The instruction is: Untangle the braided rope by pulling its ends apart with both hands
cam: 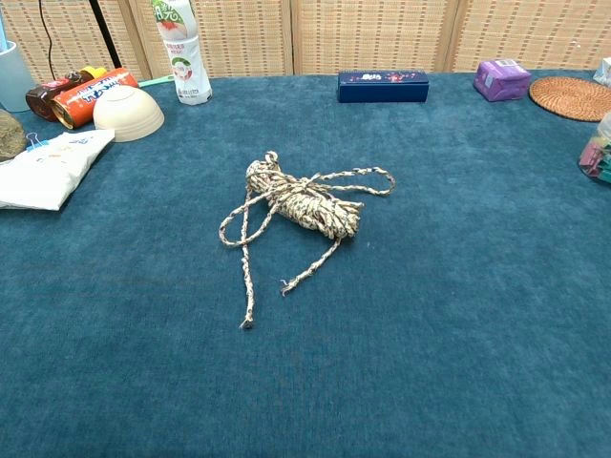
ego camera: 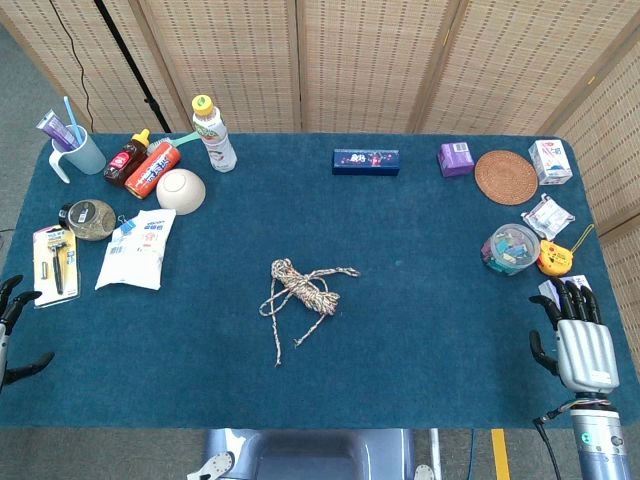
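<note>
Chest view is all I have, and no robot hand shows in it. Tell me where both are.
Observer: The right robot hand is at the table's near right corner, fingers apart, holding nothing.
Operator: Give me the left one.
Observer: The left robot hand is at the near left edge, only partly in frame, fingers spread and empty.
Operator: Report how they stand to the rope.
Observer: The rope lies mid-table between them, well apart from both; neither touches it.
</note>
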Available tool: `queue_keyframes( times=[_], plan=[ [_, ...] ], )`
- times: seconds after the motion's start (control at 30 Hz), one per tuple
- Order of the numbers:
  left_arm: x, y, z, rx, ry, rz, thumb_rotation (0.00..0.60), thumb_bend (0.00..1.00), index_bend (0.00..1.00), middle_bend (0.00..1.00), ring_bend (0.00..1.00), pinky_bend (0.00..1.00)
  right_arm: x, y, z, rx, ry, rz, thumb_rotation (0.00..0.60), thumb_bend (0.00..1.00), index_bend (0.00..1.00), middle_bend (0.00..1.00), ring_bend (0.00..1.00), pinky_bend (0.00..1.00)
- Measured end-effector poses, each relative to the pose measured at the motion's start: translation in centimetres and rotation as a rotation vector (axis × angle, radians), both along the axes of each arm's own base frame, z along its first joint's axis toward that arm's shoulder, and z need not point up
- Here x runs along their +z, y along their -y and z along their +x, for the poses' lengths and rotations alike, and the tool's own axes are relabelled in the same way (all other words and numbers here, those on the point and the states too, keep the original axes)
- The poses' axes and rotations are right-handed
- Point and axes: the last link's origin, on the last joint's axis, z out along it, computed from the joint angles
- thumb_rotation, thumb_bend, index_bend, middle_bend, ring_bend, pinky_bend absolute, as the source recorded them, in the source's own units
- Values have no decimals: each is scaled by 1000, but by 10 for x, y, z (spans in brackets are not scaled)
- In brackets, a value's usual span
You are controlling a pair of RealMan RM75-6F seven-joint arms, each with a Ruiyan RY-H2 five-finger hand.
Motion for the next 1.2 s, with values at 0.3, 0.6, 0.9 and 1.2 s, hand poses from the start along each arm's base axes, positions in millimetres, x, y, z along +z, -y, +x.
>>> queue_keyframes(
  times=[0.3, 0.6, 0.9, 1.2],
  plan=[
    [0, 0, -1, 1, 1, -2, 600, 70, 244, 116, 9, 0, 0, 0, 1, 4, -1, 0, 600, 483, 260, 56, 4, 2],
    [1, -1, 1, -1, -6, -10, 600, 70, 244, 116, 9, 0, -1, 1, -1, 8, 3, 2, 600, 483, 260, 56, 5, 2],
    [5, -3, 4, -10, -9, -9, 600, 70, 244, 116, 9, 0, -1, 5, 0, 29, 17, 6, 600, 482, 261, 60, 12, 2],
    [7, -6, 9, -32, -19, -22, 600, 70, 250, 117, 9, 0, -5, 12, 7, 85, 93, 52, 600, 483, 330, 85, 35, 2]
  ],
)
